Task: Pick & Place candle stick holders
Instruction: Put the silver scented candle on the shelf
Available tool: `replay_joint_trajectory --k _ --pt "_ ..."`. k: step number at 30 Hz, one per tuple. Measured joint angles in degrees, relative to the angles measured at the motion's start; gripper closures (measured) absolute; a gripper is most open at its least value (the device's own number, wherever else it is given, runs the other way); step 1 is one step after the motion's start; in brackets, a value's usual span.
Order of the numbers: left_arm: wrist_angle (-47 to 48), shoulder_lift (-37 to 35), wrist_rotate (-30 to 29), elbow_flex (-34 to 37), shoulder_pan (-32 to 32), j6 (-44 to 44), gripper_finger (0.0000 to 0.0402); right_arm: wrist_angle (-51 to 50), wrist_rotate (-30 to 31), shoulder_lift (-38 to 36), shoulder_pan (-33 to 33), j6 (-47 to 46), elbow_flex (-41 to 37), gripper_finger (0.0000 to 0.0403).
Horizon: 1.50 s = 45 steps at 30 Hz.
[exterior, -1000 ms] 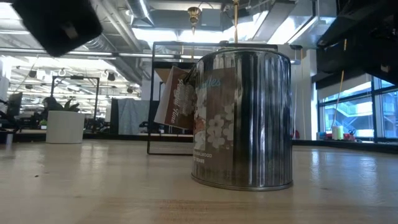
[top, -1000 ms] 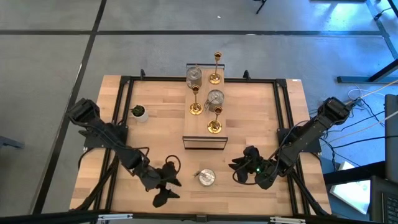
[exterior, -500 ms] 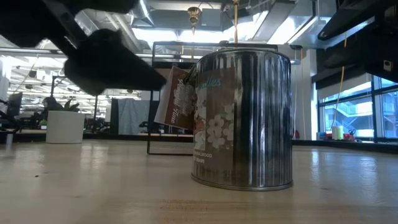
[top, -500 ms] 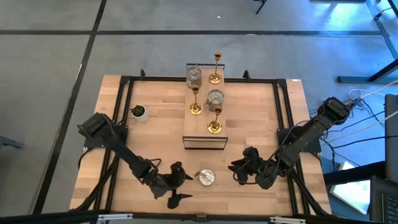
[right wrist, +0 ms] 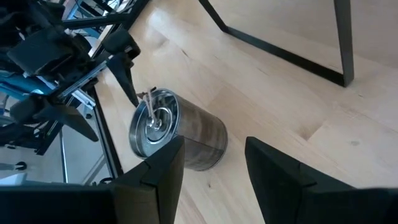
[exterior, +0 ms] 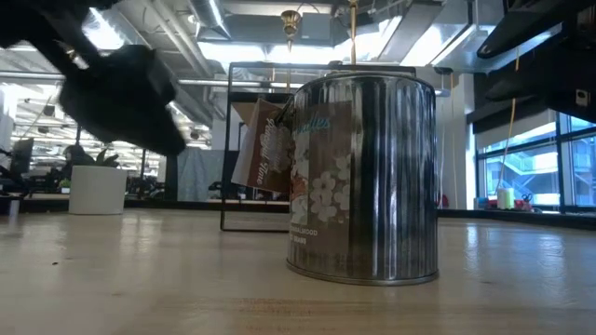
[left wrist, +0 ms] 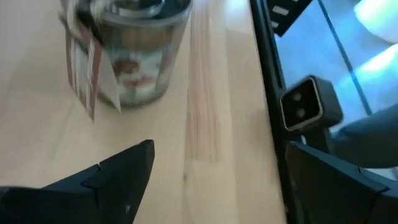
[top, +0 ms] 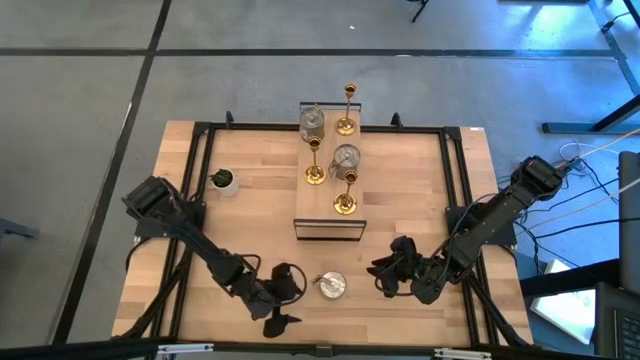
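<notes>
Step in hand, as judged: the approach to a pick. The squat silver candle holder (top: 330, 286) stands upright near the table's front edge, apart from both arms and unheld. The left gripper (top: 283, 299) sits just beside it, on the left-arm side, fingers spread wide and empty; its wrist view shows the holder ahead of the two fingers, not between them. The right gripper (top: 385, 276) waits on the holder's other side, part open and holding nothing.

The other holders, slim gold candlesticks (top: 345, 193) and more silver ones, stand on and beyond the black wire frame (top: 329, 229) at mid-table.

Next move, as judged: bring the left fingers either side of the holder's wall, then close.

Labels: a paper tag (exterior: 264, 147) and a floral band on the holder carry script lettering, not legible.
</notes>
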State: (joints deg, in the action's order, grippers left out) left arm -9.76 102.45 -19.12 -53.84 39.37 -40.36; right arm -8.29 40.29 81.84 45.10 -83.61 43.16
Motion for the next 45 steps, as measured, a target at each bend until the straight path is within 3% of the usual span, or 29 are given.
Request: replay_joint_trajectory --k 5,16,22,28,34,45 --pt "0.0 -0.4 1.3 0.0 0.8 -5.9 0.0041 0.0 0.0 0.0 0.0 0.2 0.0 0.0228" --pt "-2.2 -0.4 0.2 0.0 1.1 -5.5 0.0041 -0.5 0.0 0.0 0.0 0.5 0.0 0.0228" --pt "-1.2 -0.4 -6.5 0.0 1.1 -2.0 0.0038 -0.5 0.0 0.0 0.0 0.5 0.0 0.0228" --pt "0.9 -0.4 -10.8 0.0 1.1 0.7 0.0005 -0.5 0.0 0.0 0.0 0.5 0.0 0.0228" --pt "1.5 -0.4 -16.3 0.0 0.9 12.9 0.0002 -0.5 0.0 0.0 0.0 0.5 0.0 0.0228" --pt "1.9 2.8 -15.4 0.1 -2.9 19.1 0.0002 -0.4 1.9 0.0 0.0 0.2 0.0 0.0228"
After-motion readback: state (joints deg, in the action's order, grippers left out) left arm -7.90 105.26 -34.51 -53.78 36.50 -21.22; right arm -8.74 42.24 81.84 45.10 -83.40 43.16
